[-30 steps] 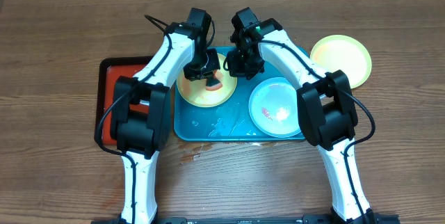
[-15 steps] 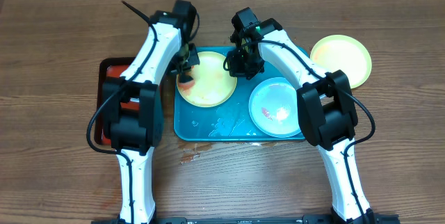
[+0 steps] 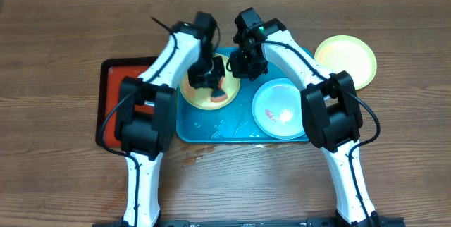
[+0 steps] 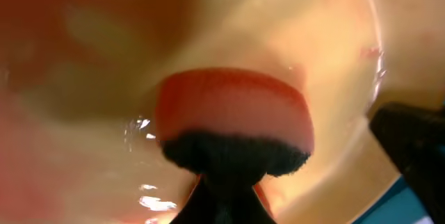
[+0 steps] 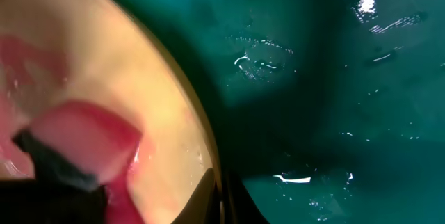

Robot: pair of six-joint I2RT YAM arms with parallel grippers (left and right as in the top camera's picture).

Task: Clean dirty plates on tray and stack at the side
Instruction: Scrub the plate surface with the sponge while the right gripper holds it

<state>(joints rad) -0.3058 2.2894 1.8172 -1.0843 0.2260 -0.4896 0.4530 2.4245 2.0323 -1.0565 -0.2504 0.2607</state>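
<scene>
Scrubbing under way with red sponge [image 4: 233,113], clamped in left hand [image 3: 213,80], against dirty yellow-green plate [image 3: 199,96] on turquoise tray [image 3: 227,131]. Steadying by rim, apparently pinched in right hand [image 3: 242,64]. Done: 1 clean yellow-green plate [image 3: 347,59] aside on worktop [image 3: 63,44]. Left: 2, including smeared light-blue plate [image 3: 282,107].

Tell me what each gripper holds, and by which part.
The left gripper holds a red sponge by its black side. The right gripper seems to pinch the yellow-green plate at its rim.

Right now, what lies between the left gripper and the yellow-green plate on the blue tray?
A red-orange sponge, held in the left gripper and pressed on the yellow-green plate; the left wrist view shows it.
</scene>
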